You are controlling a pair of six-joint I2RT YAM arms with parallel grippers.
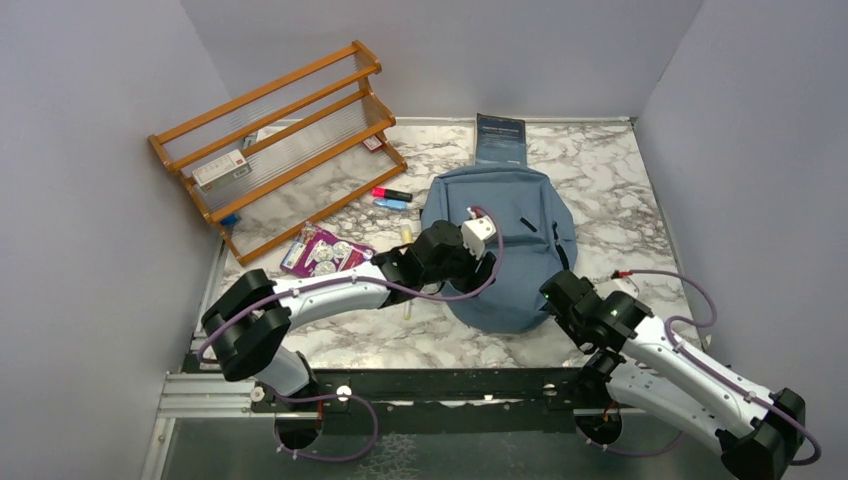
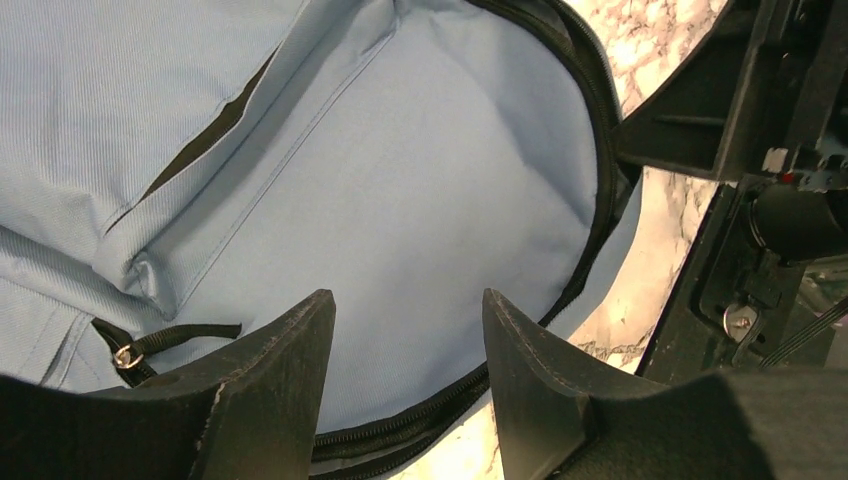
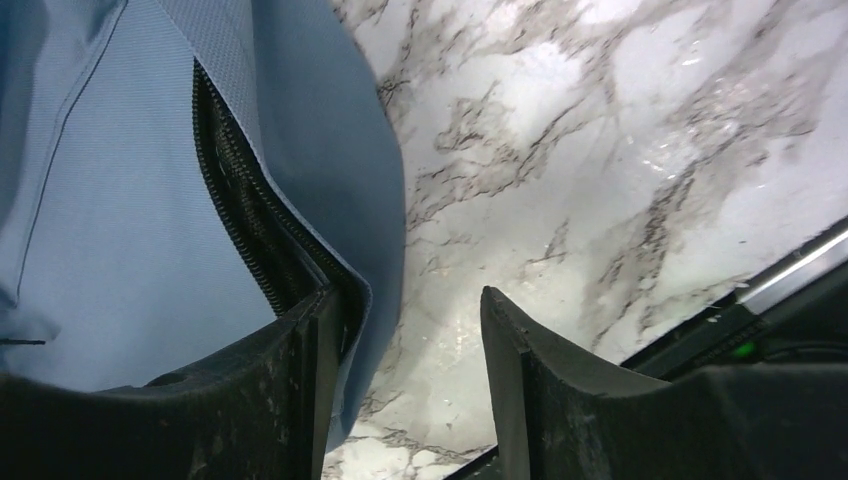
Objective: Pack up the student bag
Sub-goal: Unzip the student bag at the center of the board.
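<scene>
Lying flat, dusty-blue student bag [image 1: 520, 205] shows black zipper [image 3: 238, 200]; left fingers [image 2: 270, 390], right fingers [image 3: 540, 390] apart.

Matt woven cloth student bag [image 1: 525, 265]

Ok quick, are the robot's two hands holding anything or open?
Left gripper: open, holding nothing, over the soft dusty-blue fabric backpack.
Right gripper: open, holding nothing, at the backpack's edge.

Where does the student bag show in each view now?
Top external: student bag at the centre of the picture.
Left wrist: fills most of the frame, zipper curving down the right.
Right wrist: left side, zipper running down it.
Shared landmark: the marble table beside the bag.
</scene>
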